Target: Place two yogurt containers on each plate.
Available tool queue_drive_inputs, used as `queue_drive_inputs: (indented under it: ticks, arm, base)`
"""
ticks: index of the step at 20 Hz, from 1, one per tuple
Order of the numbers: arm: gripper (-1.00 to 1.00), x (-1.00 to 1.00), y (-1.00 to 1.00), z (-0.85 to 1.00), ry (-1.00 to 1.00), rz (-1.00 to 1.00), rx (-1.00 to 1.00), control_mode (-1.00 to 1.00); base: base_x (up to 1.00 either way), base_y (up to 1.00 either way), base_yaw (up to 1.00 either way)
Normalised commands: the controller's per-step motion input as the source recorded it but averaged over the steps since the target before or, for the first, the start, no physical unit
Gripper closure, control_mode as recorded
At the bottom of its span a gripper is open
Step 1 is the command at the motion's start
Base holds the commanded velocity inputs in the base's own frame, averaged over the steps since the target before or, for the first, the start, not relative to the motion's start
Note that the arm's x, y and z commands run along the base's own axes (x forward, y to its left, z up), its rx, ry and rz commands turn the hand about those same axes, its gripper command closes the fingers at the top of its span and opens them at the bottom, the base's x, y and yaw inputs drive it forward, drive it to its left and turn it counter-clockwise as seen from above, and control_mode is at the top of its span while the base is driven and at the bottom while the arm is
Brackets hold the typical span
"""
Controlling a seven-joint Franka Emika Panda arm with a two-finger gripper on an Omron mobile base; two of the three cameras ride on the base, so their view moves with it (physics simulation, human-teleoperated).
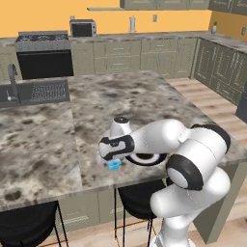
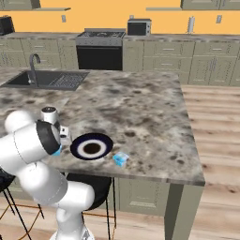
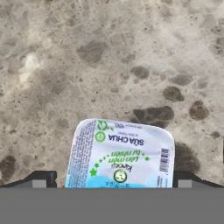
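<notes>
Two blue yogurt cups (image 2: 120, 159), one plate (image 2: 91, 146)

We look straight down on a yogurt cup (image 3: 120, 153), its printed lid facing us, resting on the mottled counter (image 3: 109, 57); our fingertips (image 3: 41, 179) flank it, spread wide, apart from its sides.

a kitchen with orange-yellow walls (image 1: 48, 12) and a pale wood plank floor (image 2: 213, 122). a large island with a mottled grey-brown stone countertop (image 1: 120, 96) stands in the middle, with two black stools (image 1: 26, 226) tucked under its near edge. a sink (image 2: 44, 79) with a curved tap (image 2: 33, 63) is set into the island top. along the far wall run grey-green cabinets (image 1: 144, 55), a black oven with a hob (image 1: 43, 55) and a microwave (image 1: 83, 28) on the counter. more cabinets (image 1: 222, 72) line the side wall.
</notes>
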Motion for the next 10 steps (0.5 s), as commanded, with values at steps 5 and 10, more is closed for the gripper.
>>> queue_drive_inputs:
  ticks: [5, 10]
  arm:
    - [-1.0, 0.07, 0.0, -0.1, 0.0, -0.01, 0.0, -1.0]
    - [-1.0, 0.06, 0.0, -0.16, 0.0, -0.04, 0.0, -1.0]
  base:
    - [0.0, 0.0, 0.0]
    - [0.0, 0.0, 0.0]
